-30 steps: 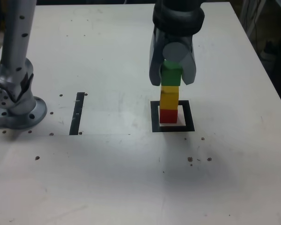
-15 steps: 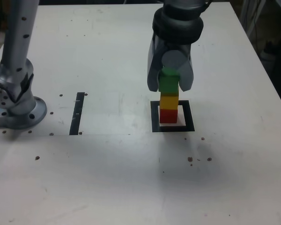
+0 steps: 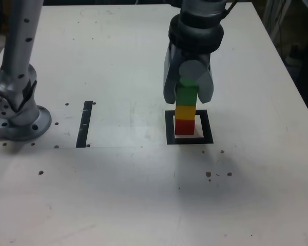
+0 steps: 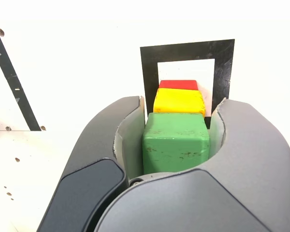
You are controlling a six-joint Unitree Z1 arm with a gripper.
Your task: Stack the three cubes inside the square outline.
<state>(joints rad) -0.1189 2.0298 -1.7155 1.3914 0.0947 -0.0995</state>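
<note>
The hand (image 4: 168, 130) is closed around the green cube (image 4: 176, 142), its fingers on two opposite sides. In the exterior view, the green cube is directly above the yellow cube (image 3: 185, 112); whether the two touch is hard to tell. The yellow cube sits on the red cube (image 3: 185, 127), which stands on the worktop (image 3: 118, 195) inside the square outline (image 3: 207, 126). A black strip (image 3: 84, 124) lies apart, towards the exterior view's left.

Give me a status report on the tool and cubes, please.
Tool closed on green cube. Green cube above yellow cube, yellow on red cube, red inside black square outline. No obstruction seen.
</note>
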